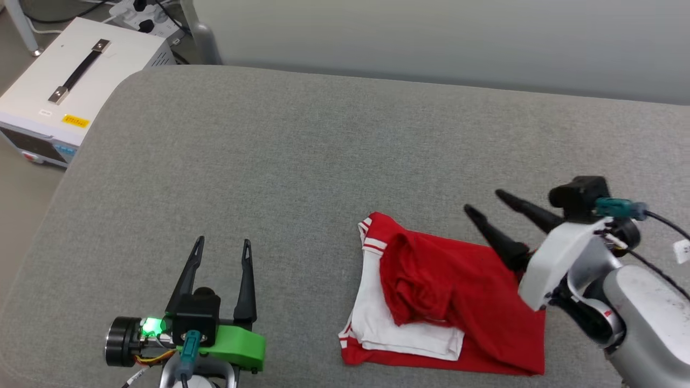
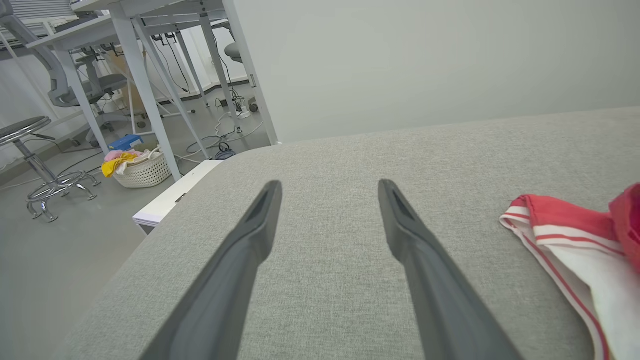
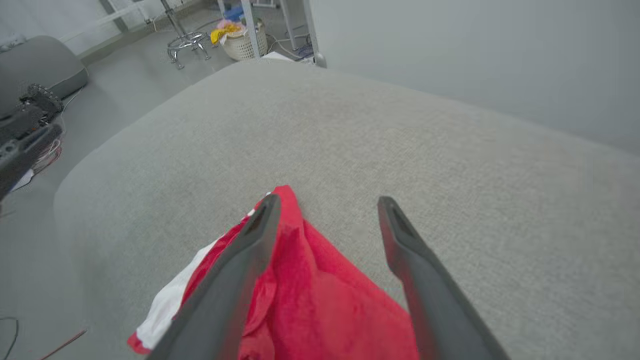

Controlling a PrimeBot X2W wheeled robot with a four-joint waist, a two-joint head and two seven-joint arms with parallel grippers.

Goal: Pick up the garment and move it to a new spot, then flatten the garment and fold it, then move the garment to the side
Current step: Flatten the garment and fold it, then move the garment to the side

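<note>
Garment (image 1: 463, 285) lies folded just beneath right tool (image 1: 483, 200), spread wide and empty; left tool (image 1: 223, 241), equally wide and empty, is farther away.

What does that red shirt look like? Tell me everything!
The red shirt is soft-looking cloth with white sleeves trimmed in red-and-white stripes. It is folded into a rumpled rectangle, with white parts showing at its left. It lies on the grey padded surface, close to the robot. The open right gripper hovers by its far right corner; whether they touch is unclear.
</note>
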